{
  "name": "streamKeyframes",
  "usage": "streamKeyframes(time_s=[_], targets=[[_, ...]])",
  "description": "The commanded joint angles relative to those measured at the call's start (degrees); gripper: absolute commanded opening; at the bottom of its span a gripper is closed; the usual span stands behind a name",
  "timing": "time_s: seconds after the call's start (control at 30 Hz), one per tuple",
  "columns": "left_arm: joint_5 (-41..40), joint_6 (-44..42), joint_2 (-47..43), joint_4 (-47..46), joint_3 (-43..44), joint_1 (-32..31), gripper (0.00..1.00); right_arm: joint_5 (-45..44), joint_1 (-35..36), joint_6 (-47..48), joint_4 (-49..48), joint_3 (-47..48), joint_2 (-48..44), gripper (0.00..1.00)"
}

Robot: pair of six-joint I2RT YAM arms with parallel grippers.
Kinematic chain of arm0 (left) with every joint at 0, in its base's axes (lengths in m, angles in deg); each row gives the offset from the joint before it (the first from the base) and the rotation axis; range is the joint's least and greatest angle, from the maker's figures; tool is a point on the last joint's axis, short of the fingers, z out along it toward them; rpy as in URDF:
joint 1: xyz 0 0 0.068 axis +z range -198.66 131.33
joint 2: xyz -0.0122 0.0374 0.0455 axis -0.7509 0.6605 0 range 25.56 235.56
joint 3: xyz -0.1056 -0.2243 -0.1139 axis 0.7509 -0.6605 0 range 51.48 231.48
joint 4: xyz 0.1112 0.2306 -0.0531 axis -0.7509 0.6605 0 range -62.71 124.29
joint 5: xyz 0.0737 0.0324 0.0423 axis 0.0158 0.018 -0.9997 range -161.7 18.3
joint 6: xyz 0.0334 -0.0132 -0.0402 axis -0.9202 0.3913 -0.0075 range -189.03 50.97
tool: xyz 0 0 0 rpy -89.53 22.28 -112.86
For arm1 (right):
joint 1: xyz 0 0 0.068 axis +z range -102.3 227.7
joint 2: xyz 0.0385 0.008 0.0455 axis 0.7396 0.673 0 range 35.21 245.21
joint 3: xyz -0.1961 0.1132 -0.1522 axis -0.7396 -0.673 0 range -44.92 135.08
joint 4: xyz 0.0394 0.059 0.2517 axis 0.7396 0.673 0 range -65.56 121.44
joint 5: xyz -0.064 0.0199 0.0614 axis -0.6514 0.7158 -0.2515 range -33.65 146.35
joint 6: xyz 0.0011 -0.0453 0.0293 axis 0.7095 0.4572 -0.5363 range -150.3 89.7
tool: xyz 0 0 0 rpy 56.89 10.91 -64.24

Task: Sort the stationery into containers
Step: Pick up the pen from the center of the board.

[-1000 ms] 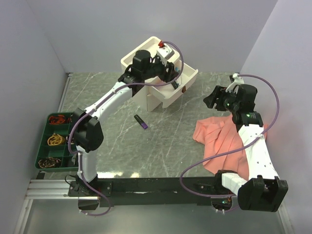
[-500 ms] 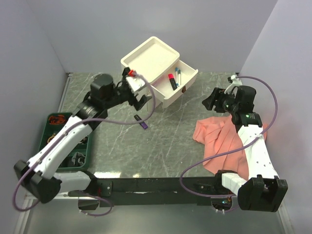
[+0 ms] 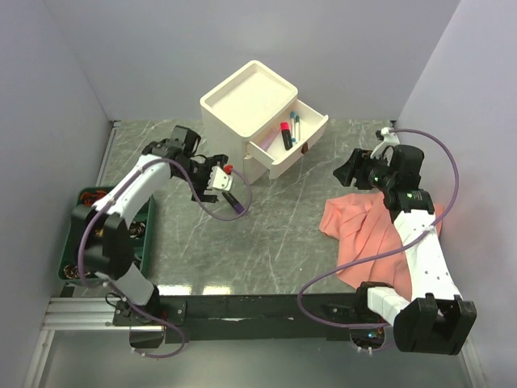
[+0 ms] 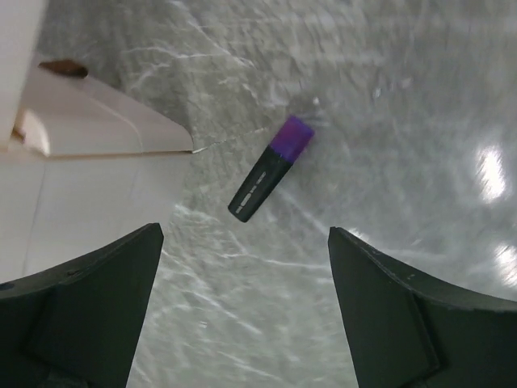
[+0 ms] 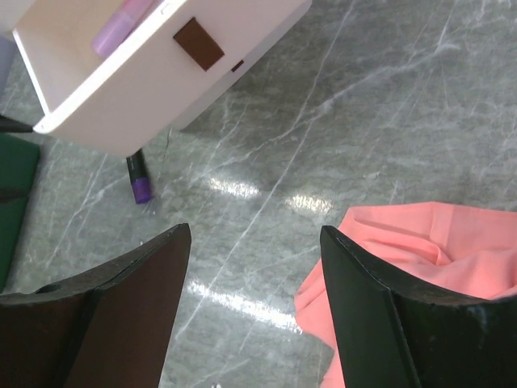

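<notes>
Hovering wide open and empty, the left tool [image 4: 242,259] frames the purple highlighter [image 4: 271,168] lying on the tabletop [image 4: 388,97] beside the drawer box [image 3: 250,97], seemingly lined up to pinch it.

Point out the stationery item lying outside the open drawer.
The black highlighter with the purple cap, alone on the grey marble table; the red-and-black marker and blue-capped pen lie inside the cream-white plastic drawer.
</notes>
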Motion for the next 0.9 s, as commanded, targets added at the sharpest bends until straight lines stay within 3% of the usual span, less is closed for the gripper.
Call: streamKeyframes(time_s=[0.0, 0.2, 0.5, 0.7, 0.87], targets=[[0.5, -27.1, 5.4, 13.5, 4.8, 0.0, 0.89, 0.7, -0.8, 1.1, 0.0, -1.4, -3.0, 0.73], [-4.2, -36.1, 11.7, 11.1, 3.7, -0.9, 0.86, 0.5, -2.8, 1.1, 1.2, -2.4, -4.3, 0.74], [-8.2, -36.3, 21.6, 12.7, 10.9, -4.3, 0.79, 0.6, -4.3, 1.9, 2.7, -2.7, -4.6, 0.74], [-9.7, -32.6, 26.0, 12.6, 15.4, -6.1, 0.77, 0.9, -4.6, 1.9, 2.4, -3.2, -4.0, 0.74], [-11.6, -29.7, 28.4, 11.4, 17.6, -7.1, 0.69, 0.9, -4.8, 2.2, 2.4, -2.8, -3.3, 0.74]])
